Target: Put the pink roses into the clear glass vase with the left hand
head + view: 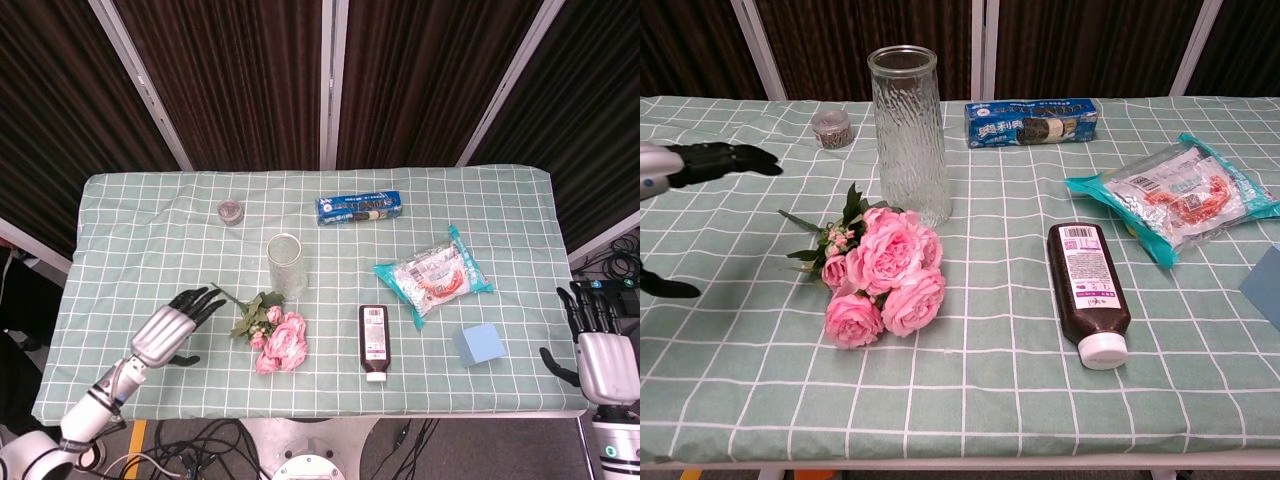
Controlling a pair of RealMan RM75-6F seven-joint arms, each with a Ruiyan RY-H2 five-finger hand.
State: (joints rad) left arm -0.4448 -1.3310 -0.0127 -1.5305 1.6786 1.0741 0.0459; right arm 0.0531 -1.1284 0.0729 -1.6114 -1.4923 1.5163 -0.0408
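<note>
The surface (130,240), under a green checked cloth, has open cloth along its left side and near edge, and the left hand (172,328) hovers over that open stretch, just left of the pink roses (281,342). The roses lie on their side near the middle, blooms toward the near edge and leafy stems pointing up-left toward the hand. Just behind them stands the clear glass vase (286,265), upright, close to the leaves. A small round tin (231,212) sits farther back on the left, and a blue biscuit packet (358,207) lies beyond the vase. Right of the roses a dark bottle (373,342) lies flat with its white cap toward the near edge; further right are a teal snack bag (433,274) and a blue block (479,344). The left hand holds nothing, fingers spread and stretched toward the stems. The right hand (601,355) hangs beyond the surface's right edge, fingers spread, empty.
</note>
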